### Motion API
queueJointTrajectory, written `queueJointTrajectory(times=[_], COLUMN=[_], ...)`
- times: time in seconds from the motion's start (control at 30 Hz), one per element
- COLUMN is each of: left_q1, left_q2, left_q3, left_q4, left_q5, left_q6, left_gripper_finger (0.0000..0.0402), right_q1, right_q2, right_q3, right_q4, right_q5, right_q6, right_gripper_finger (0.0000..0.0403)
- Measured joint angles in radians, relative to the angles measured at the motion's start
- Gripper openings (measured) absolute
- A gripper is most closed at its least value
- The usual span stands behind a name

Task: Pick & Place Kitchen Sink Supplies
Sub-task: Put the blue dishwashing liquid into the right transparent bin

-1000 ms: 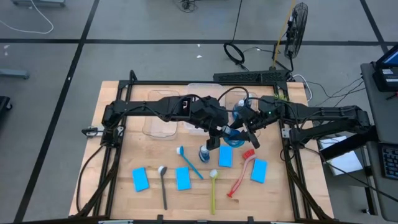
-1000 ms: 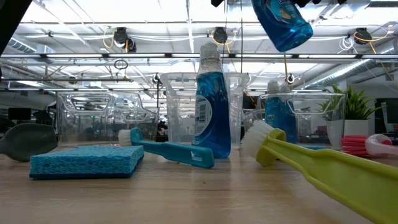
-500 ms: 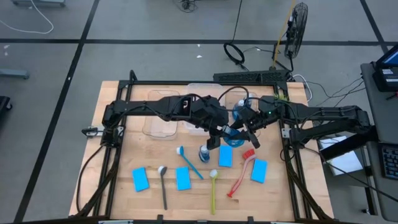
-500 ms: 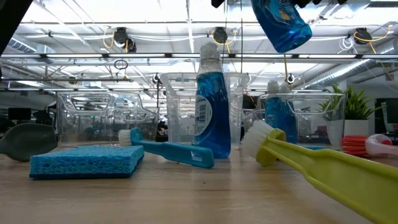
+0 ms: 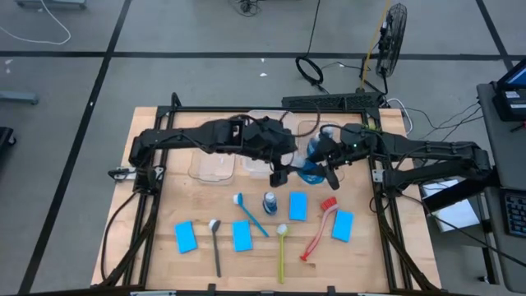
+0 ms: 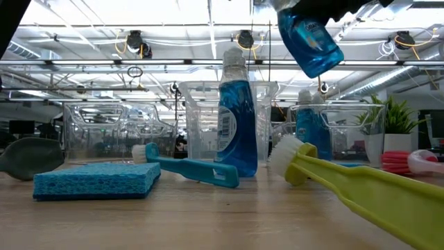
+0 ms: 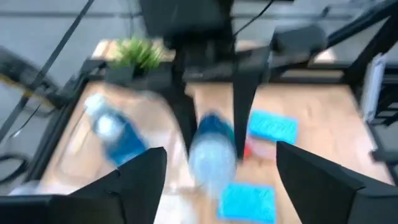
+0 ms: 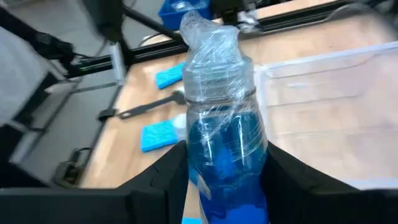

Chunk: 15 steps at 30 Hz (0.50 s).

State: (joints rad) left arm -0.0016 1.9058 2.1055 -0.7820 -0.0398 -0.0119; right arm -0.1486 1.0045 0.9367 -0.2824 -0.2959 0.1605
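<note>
Right gripper (image 8: 221,186) clamps a blue bottle (image 8: 221,143) aloft over the clear tub (image 5: 316,131) at table's 1 o'clock; left gripper (image 5: 278,176) hovers nearby, fingers spread, empty.

Grey tiled floor (image 5: 164,33), black fan (image 5: 393,37), ceiling strip lights (image 6: 173,10)

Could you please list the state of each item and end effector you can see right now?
Held bottle: lifted, tilted, cap wrapped.
Right end effector: shut on held bottle.
Left end effector: open, empty.
Standing bottle: upright on table.
Yellow brush: lying flat.
Blue brush: lying flat.
Sponge: flat on table.
</note>
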Motion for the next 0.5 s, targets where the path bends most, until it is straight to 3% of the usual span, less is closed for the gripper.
queueJointTrajectory(times=[0.27,0.5], left_q1=[0.026,0.042], left_q2=[-0.041,-0.048], left_q3=[0.0,-0.002], left_q4=[-0.133,-0.225], left_q5=[-0.053,-0.059], left_q6=[-0.053,-0.076], left_gripper_finger=[0.0327,0.0318], right_q1=[-0.009,-0.007], right_q2=[-0.092,-0.222], right_q3=[-0.017,-0.119], right_q4=[-0.04,-0.013], right_q5=[0.254,0.452], right_q6=[-0.056,-0.018], right_gripper_finger=[0.0149,0.0149])
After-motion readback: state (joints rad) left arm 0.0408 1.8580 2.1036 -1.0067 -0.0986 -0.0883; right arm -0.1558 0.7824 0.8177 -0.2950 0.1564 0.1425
